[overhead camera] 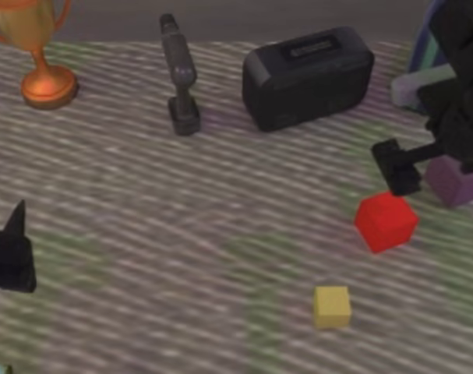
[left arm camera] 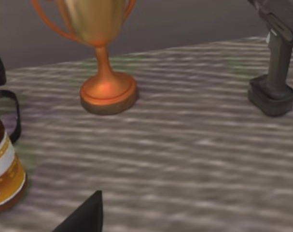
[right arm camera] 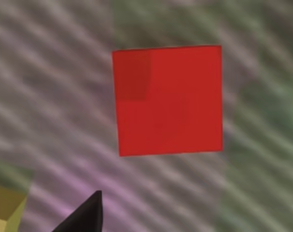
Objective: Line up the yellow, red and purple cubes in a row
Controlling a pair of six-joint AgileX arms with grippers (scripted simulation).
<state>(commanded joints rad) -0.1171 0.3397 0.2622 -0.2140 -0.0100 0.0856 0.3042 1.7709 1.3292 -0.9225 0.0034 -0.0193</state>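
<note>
At the back of the counter [overhead camera: 181, 234] lies the biggest item, a dark speaker [overhead camera: 308, 76], with a dark drill [overhead camera: 179, 74] to its left and a gold trophy [overhead camera: 40, 54] in the far left corner. On the right side, the right gripper [overhead camera: 400, 167] hovers just above the red cube [overhead camera: 386, 221]; I cannot tell how far its fingers are parted. The purple cube [overhead camera: 454, 181] sits beside it at the right edge, and the smaller yellow cube [overhead camera: 332, 306] lies nearer the front. The left gripper [overhead camera: 12, 253] is parked at the left edge, its spread likewise unclear.
</note>
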